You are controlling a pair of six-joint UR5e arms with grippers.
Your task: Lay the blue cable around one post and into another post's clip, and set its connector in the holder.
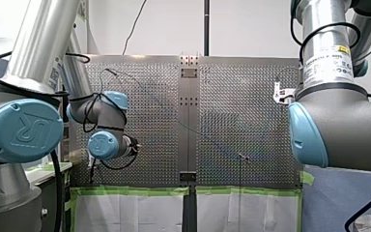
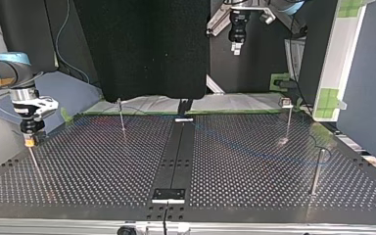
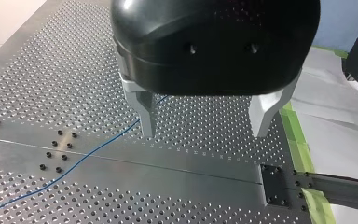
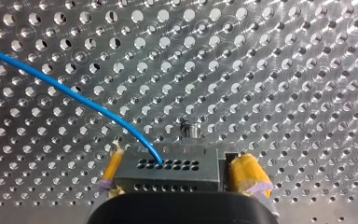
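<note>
Spanning yellow pads (image 4: 248, 173) crosswise, connector (image 4: 170, 170), cable (image 4: 74, 95) ahead

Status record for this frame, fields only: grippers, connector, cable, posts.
left gripper: open, empty, above the table
right gripper: yellow pads shut on connector
connector: grey block, blue cable plugged into it
blue cable: curves away across the table
posts: three upright in top view; cable around any: cannot tell

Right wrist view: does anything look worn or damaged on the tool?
Yes. The yellow pads of my right tool, clamped on the connector, look frayed and torn at their tips; one looks much thinner.
</note>
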